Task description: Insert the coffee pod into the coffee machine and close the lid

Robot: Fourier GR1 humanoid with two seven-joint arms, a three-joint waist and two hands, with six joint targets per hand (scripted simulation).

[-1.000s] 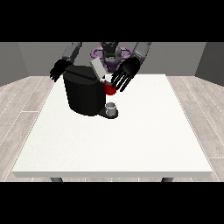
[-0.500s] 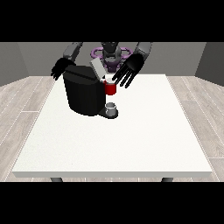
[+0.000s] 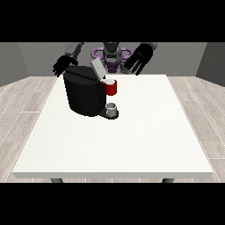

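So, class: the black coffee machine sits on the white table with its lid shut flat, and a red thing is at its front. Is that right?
Not quite. The front view shows the lid tilted up and open, not shut flat. The rest holds: the black coffee machine sits on the white table, with a red thing at its front.
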